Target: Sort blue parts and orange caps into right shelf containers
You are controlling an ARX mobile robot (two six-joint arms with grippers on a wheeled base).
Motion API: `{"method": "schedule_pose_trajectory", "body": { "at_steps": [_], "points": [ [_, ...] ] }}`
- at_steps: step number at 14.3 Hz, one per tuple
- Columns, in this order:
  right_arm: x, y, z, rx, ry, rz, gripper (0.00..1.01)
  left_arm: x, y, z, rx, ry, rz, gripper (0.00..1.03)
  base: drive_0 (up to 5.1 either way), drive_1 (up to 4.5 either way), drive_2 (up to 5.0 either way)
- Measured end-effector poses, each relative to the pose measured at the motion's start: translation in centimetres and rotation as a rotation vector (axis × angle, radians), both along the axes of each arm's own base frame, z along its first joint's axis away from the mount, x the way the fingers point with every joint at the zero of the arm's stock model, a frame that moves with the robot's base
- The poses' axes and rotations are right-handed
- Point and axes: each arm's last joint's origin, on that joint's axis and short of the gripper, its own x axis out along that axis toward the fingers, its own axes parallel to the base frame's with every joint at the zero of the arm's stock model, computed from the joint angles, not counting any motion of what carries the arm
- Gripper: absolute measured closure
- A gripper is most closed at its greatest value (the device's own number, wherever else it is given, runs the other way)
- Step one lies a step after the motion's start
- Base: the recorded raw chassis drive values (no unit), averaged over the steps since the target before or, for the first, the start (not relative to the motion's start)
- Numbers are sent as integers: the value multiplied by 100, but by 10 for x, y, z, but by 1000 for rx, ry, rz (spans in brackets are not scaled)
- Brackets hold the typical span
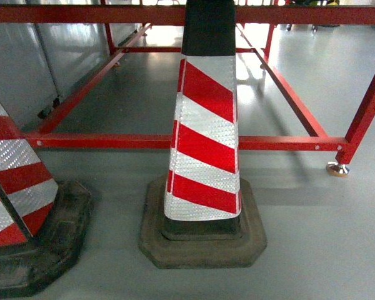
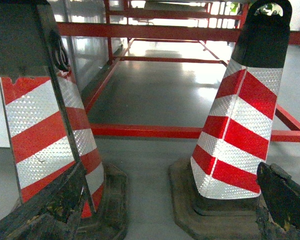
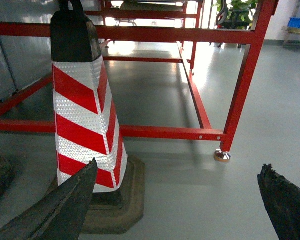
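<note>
Two striped cones point(image 1: 203, 144) face you before a red rack point(image 1: 175, 141); both grippers' fingers point(image 3: 65, 205) spread wide, holding nothing

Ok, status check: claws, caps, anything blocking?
Both claws open, empty. No caps or crates in view. Two striped cones ahead, red shelf frame behind.

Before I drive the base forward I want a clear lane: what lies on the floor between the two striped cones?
Nothing: in the left wrist view, bare grey floor separates the left cone from the right cone.
</note>
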Motion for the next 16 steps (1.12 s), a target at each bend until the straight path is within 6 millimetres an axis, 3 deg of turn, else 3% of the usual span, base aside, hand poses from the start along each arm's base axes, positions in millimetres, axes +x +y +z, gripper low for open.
{"method": "schedule_pose_trajectory", "body": {
  "at_steps": [16],
  "points": [
    [0,0,0,8,-1,-1,3,0,0,0,10,0,0,5,0,0,0]
  ]
}}
